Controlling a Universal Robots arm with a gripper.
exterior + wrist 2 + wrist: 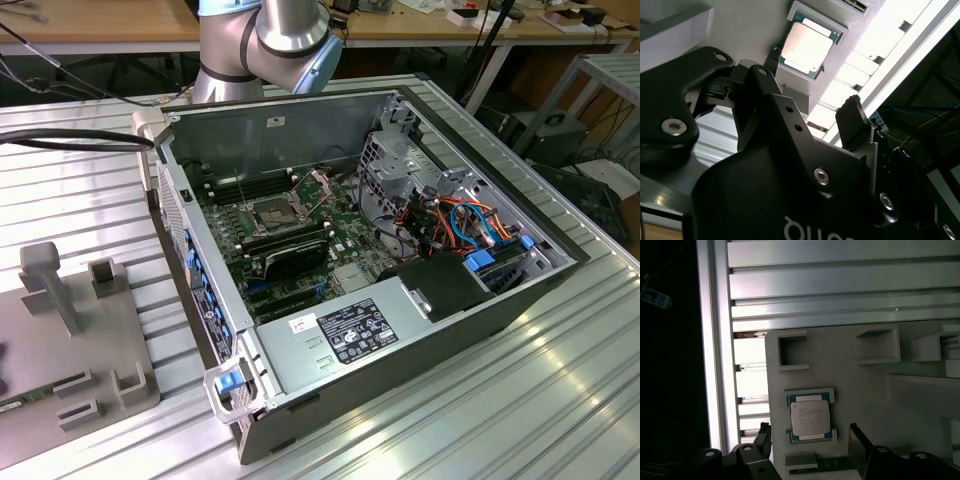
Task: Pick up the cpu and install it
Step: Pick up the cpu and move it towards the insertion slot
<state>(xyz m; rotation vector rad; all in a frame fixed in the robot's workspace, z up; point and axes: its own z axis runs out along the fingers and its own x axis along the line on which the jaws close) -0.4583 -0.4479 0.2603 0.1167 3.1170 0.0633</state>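
one cpu (811,417) seated in grey tray (850,375) recess, pincer (810,432) spread wide, empty, fingers (858,445) clear of its edges

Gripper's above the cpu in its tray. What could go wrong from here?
1. The open gripper straddles the small square silver-topped cpu; the grey tray has raised lips hugging the chip, so a finger might catch one.
2. The dark square metal-framed socket sits low inside the open computer case beside a long black card; a tilted chip could seat badly.
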